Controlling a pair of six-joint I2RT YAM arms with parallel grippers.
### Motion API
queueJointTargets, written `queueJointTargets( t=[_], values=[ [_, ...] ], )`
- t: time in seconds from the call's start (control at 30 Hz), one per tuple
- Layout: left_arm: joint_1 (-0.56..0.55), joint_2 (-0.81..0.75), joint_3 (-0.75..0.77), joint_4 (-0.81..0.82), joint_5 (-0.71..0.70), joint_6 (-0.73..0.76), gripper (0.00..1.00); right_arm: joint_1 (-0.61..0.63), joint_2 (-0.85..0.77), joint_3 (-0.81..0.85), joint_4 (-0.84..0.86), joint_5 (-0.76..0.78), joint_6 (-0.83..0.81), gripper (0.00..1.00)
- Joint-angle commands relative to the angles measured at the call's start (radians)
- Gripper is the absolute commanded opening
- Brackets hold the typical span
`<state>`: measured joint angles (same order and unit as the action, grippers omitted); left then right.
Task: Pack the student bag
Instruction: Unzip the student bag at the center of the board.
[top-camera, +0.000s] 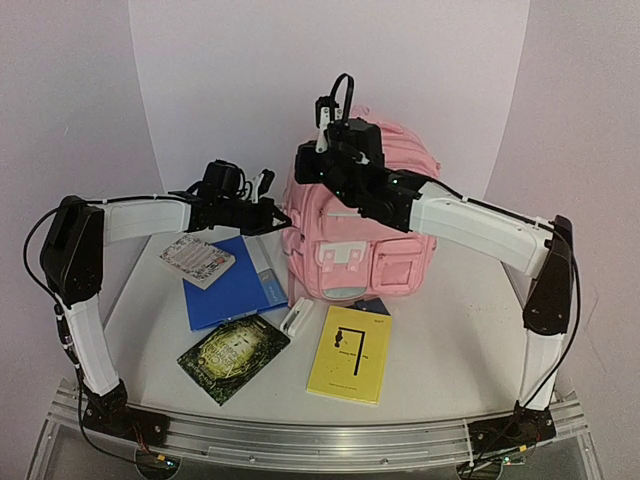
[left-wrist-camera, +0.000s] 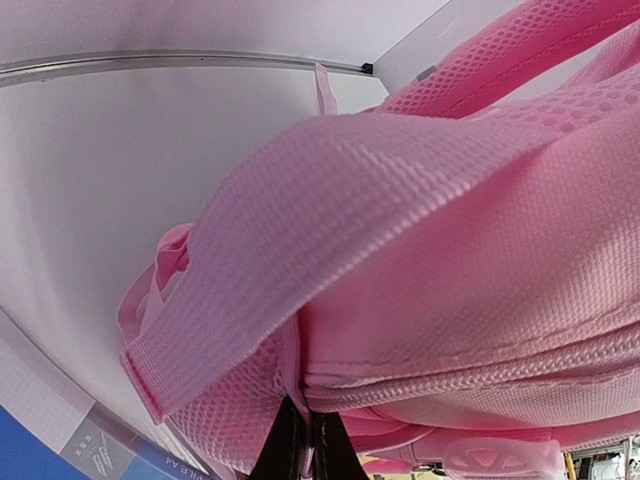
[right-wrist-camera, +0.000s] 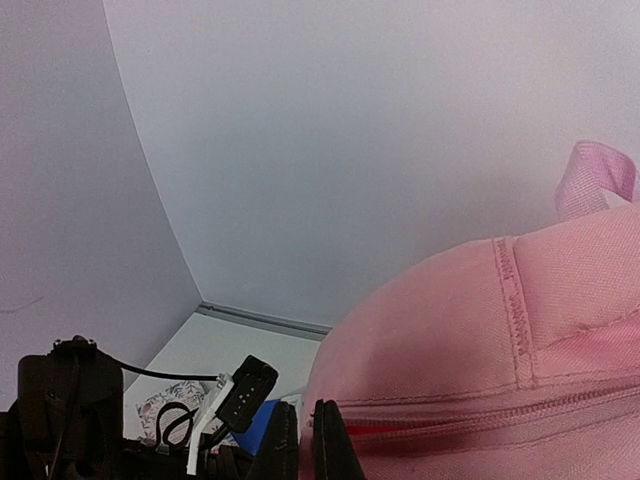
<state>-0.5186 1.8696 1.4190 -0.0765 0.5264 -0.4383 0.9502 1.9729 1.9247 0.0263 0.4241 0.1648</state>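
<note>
**Operator:** Where is the bag sitting?

**Spotter:** Your student bag (top-camera: 385, 255) stands upright at the back middle of the surface (top-camera: 455, 330). Its front pockets and white buckled flap face the arm bases.

**Operator:** What is my left side doing?

**Spotter:** Your left tool (top-camera: 278, 216) is against the bag's left flank, about halfway up. In the wrist view its fingers (left-wrist-camera: 285, 445) are drawn close together under the mesh padding. A thin sliver of pink shows in the slit between them, so you are clenched on the bag's fabric there.

**Operator:** And the right?

**Spotter:** Your right tool (top-camera: 312, 168) sits at the bag's top left corner. From its own camera the fingers (right-wrist-camera: 330, 445) are nearly together, right at the end of the top zip line. It is clenched, but I cannot tell whether it pinches a zip pull, cloth or nothing.

**Operator:** What else lies around?

**Spotter:** In front of the bag you have a yellow book (top-camera: 350, 352). A dark blue item (top-camera: 372, 305) peeks out at its far edge, by the bag's foot. Just left of the book lies a white oblong piece (top-camera: 297, 320). A dark green book (top-camera: 233, 355) with a gold pattern lies near left, touching a blue folder (top-camera: 235, 295). That folder is beside the bag's left, and a floral notebook (top-camera: 197, 260) rests on its far corner, under your left arm.
</note>
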Motion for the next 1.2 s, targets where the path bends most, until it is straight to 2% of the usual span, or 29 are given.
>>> queueJointTargets(
  t=[0.0, 0.07, 0.13, 0.27, 0.37, 0.5, 0.7, 0.87, 1.17],
  values=[
    [-0.01, -0.091, -0.002, 0.103, -0.022, 0.014, 0.04, 0.03, 0.067, 0.033, -0.055, 0.059, -0.024, 0.0],
    [-0.006, -0.117, -0.026, 0.093, -0.045, 0.021, 0.05, 0.034, 0.082, 0.033, -0.061, 0.102, -0.013, 0.0],
    [0.004, -0.139, -0.05, 0.088, -0.053, 0.022, 0.11, 0.034, 0.094, 0.031, -0.064, 0.132, -0.006, 0.0],
    [0.031, -0.192, -0.098, 0.054, -0.084, 0.015, 0.42, 0.035, 0.117, 0.041, -0.066, 0.127, -0.005, 0.0],
    [0.046, -0.243, -0.139, 0.018, -0.126, 0.02, 0.52, 0.033, 0.135, 0.045, -0.066, 0.098, -0.005, 0.0],
    [0.085, -0.302, -0.181, -0.077, -0.219, 0.006, 0.58, 0.034, 0.164, 0.042, -0.069, 0.067, -0.005, 0.0],
    [0.18, -0.378, -0.261, -0.185, -0.28, -0.032, 0.6, 0.046, 0.215, 0.036, -0.071, 0.06, -0.023, 0.0],
    [0.209, -0.441, -0.33, -0.202, -0.292, -0.034, 0.65, 0.064, 0.25, 0.022, -0.075, 0.098, -0.049, 0.0],
    [0.221, -0.48, -0.38, -0.222, -0.31, -0.041, 0.67, 0.094, 0.309, 0.025, -0.075, 0.142, -0.108, 0.0]
  ],
)
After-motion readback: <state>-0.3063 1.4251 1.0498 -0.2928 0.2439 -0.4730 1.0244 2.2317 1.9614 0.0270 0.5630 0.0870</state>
